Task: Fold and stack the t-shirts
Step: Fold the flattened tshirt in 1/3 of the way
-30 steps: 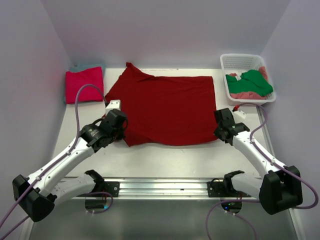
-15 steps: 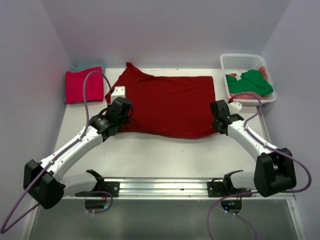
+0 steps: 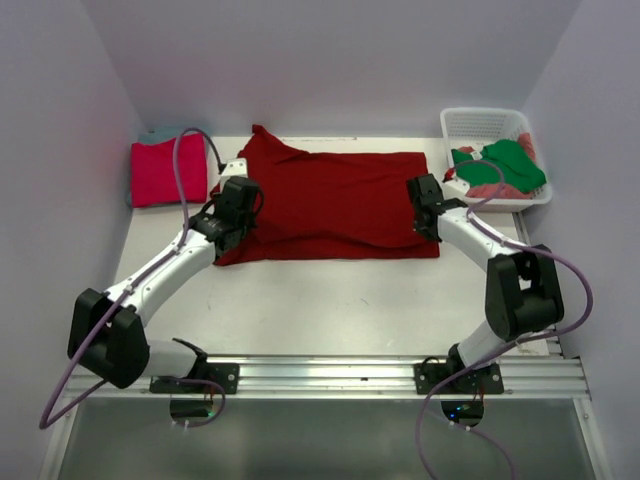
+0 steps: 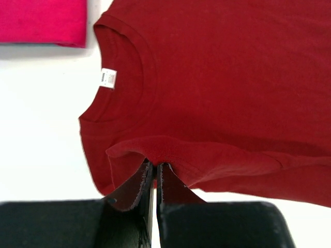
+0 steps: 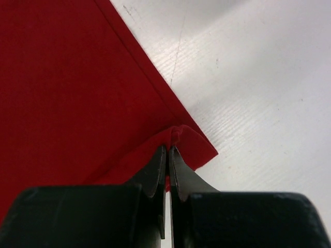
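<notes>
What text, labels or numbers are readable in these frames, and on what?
White neck tag inside the collar of the dark red t-shirt: it carries dark print, too small and blurred to read.
Nothing else: no text shows on the magenta-pink t-shirt, the white basket or the table.

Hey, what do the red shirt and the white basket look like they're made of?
The red shirt looks like matte cotton knit: it drapes, folds softly and has a sewn collar band. The basket is probably moulded white plastic: rigid walls with a regular lattice of holes.
</notes>
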Available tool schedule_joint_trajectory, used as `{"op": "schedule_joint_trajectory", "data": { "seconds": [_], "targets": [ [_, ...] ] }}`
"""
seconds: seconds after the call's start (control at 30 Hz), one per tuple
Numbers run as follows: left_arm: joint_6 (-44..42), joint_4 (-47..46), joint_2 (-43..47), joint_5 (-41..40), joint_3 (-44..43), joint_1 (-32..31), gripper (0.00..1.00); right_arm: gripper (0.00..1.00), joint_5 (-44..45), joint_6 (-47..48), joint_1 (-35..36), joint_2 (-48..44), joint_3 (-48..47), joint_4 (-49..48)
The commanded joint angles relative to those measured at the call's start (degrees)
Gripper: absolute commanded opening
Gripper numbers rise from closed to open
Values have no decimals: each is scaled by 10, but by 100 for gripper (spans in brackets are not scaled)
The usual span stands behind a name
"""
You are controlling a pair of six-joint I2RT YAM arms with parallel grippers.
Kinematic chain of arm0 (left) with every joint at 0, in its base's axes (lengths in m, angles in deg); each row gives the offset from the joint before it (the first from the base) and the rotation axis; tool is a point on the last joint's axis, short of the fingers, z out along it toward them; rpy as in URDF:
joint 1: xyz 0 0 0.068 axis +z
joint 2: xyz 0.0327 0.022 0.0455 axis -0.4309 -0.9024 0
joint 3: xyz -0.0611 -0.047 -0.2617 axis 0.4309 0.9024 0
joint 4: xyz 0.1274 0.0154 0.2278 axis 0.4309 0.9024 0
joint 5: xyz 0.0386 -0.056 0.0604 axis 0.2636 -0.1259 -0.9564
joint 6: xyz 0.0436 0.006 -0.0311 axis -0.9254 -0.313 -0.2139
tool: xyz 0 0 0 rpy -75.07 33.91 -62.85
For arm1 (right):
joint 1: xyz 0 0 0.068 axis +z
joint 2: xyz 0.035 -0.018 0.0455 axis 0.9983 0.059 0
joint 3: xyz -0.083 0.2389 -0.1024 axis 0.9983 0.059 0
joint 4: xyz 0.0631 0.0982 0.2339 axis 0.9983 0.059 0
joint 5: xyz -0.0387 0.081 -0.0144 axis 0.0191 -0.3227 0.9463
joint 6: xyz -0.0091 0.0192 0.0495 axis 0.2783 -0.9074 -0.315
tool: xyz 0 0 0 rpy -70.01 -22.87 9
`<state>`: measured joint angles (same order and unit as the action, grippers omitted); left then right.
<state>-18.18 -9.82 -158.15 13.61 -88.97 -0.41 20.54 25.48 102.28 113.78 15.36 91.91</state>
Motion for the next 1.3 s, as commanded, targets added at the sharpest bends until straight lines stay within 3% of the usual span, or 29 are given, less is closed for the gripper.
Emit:
{"op": "schedule_joint_trajectory", "data": {
  "seconds": [0.0,1.27],
  "targets": [
    [-13,-75,-22,21,-30,9,0,0,35,1,-6,20,-41,0],
    [-31,-115,-131,-4,-79,56,0,0,65,13,-42,163,-151,-31]
  ]
}}
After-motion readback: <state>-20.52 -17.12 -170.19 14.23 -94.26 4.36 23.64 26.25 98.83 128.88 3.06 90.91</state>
